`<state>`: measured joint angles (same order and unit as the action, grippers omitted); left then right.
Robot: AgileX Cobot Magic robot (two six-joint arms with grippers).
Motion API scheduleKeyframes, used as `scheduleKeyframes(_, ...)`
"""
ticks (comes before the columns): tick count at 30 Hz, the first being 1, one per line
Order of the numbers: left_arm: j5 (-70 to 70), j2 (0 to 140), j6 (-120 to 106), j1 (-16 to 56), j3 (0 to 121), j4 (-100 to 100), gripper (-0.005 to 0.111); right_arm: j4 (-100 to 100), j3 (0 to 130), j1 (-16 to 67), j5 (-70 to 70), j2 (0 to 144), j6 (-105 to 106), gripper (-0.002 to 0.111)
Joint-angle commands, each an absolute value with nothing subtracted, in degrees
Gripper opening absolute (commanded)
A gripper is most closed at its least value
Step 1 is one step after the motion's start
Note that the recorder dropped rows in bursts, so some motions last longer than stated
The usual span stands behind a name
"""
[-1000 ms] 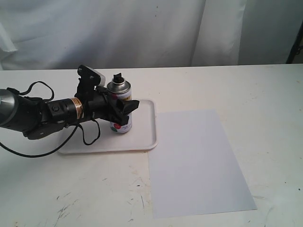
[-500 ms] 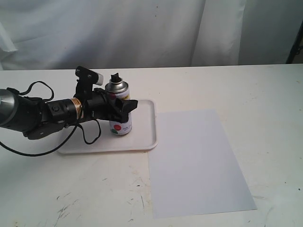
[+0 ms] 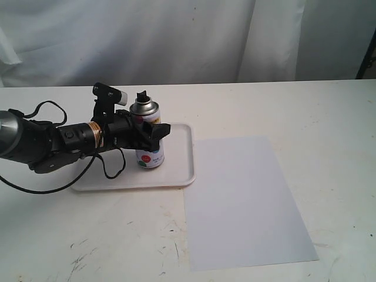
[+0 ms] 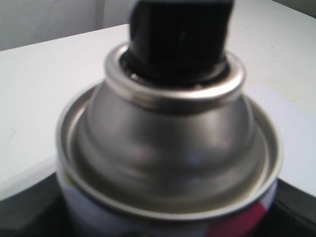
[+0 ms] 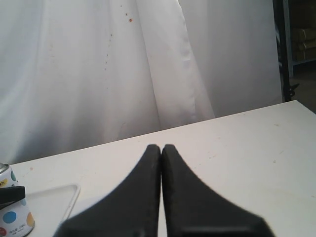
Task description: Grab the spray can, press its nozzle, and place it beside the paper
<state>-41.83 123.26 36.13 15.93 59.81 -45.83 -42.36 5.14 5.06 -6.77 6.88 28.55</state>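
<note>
One grip: my left hand (image 3: 153, 138) clamps the upright spray can (image 3: 150, 158); the paper (image 3: 244, 200) lies near the middle of the desk (image 3: 329, 117).

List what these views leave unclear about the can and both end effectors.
- Exterior view: left end effector covers the spray can at its middle; whether its base touches the tray is unclear.
- Left wrist view: nozzle blurred, cut off by the top edge.
- Right end effector: seen only in its own wrist view.
</note>
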Motion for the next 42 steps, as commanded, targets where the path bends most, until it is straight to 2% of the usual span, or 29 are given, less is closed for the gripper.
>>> scheduleKeyframes(1,-45.0,122.8,37.4,15.9,60.3,-44.4,0.027,-42.6,4.9,4.6,-6.5,6.7,28.4,0.000)
scheduleKeyframes(10,-46.4,123.7,34.7,15.9,60.3,-44.8,0.027,-42.6,4.9,4.6,-6.5,6.7,28.4,0.000)
scheduleKeyframes(12,-47.8,124.1,33.8,15.9,60.3,-45.3,0.031,-42.6,4.9,4.6,-6.5,6.7,28.4,0.000)
scheduleKeyframes(17,-47.8,124.1,31.9,15.5,60.4,-39.5,0.067,-42.6,4.9,4.6,-6.5,6.7,28.4,0.000)
scheduleKeyframes(28,-48.5,124.1,32.9,14.7,60.4,-41.3,0.097,-42.6,4.9,4.6,-6.5,6.7,28.4,0.000)
scheduleKeyframes(42,-40.4,113.5,42.8,13.6,60.3,-54.5,0.098,-42.6,4.9,4.6,-6.5,6.7,28.4,0.000)
